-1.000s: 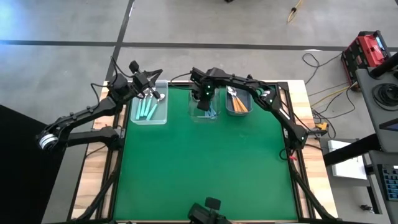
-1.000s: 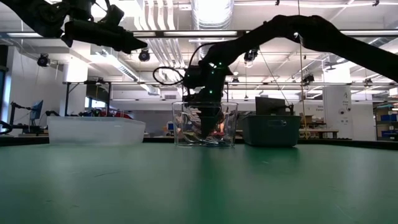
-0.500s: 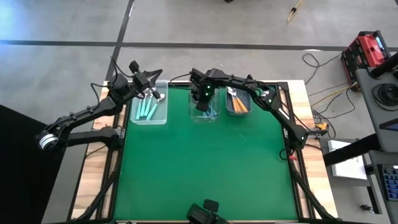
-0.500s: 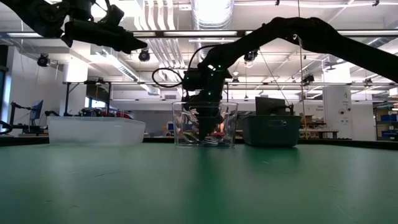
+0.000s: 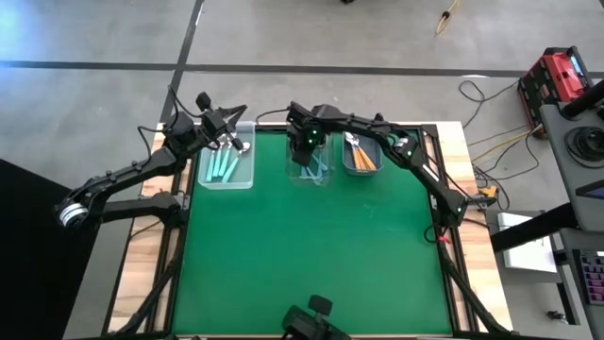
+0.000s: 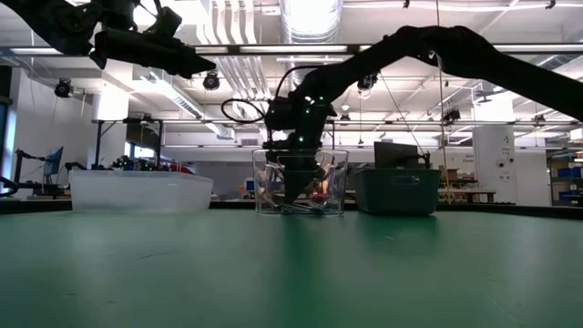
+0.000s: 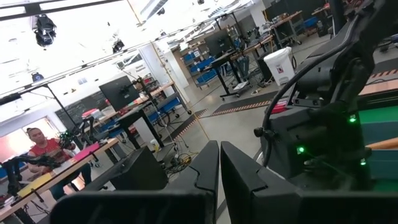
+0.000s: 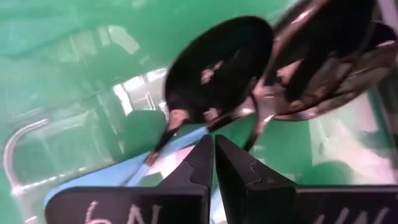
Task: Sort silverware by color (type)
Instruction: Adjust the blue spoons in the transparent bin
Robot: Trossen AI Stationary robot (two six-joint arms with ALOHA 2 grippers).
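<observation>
From above, a green-topped table [image 5: 311, 255] fills the lower middle of the frame. Three small rectangular plastic bins sit in a row along its upper edge.

The clear left bin [image 5: 226, 166], upper left of centre, holds mint-teal-handled spoons [image 5: 223, 167]. The grey right bin [image 5: 361, 157] holds orange-handled spoons [image 5: 358, 151]. The clear middle bin [image 5: 310, 168] holds blue-teal-handled spoons [image 5: 317, 172] with dark and silver metal bowls.

The right gripper [image 5: 307, 149] reaches down into the middle bin. In the right wrist view its two dark fingers [image 8: 186, 168] are pressed together, with no gap. A pale blue handle [image 8: 158, 163] runs just past the fingertips, beside a dark spoon bowl [image 8: 217, 68]. It cannot be told whether the handle is pinched or only lying next to the closed tips.

The left gripper [image 5: 231, 120] hangs above the far edge of the left bin. Its fingers [image 7: 205, 177] are also closed, holding nothing visible.

The step in hand seems to be working among the spoons in the middle bin. To do it well, the arm should probably lift slowly and straight up, clear of the bin walls, checking that a single handle comes away. A thin smooth handle could slip or drag a neighbouring spoon.
</observation>
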